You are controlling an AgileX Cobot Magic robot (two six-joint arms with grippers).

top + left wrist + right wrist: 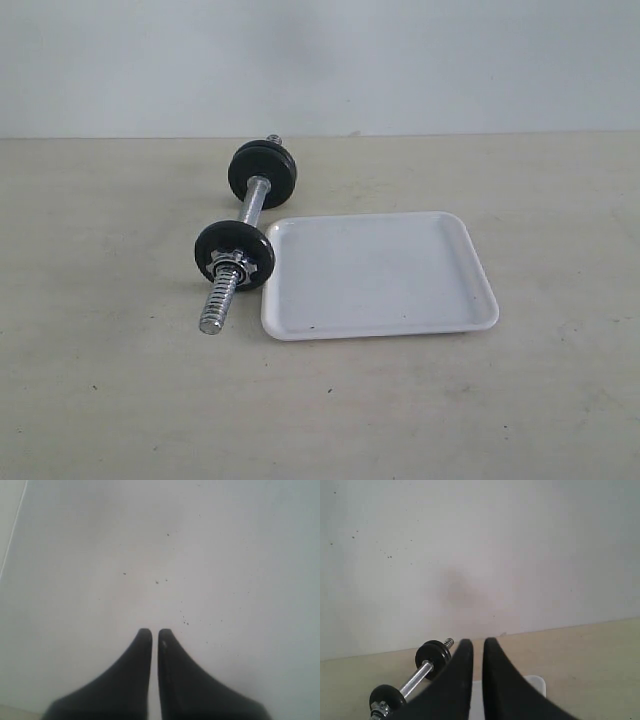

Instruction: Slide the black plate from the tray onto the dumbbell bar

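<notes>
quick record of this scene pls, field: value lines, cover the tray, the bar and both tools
tray: white, flat on table, nothing visible in it
dumbbell bar: on table, left of tray in exterior view
near disc: black, on bar, chrome collar in front
far disc: black, at bar's far end
left tool: shut, holding nothing
right tool: shut, holding nothing

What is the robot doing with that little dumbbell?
Nothing is being handled right now. The dumbbell bar lies on the table beside the white tray, with black plates near both ends. The tray has no plate in it. The left gripper and right gripper are both shut, holding nothing.
</notes>
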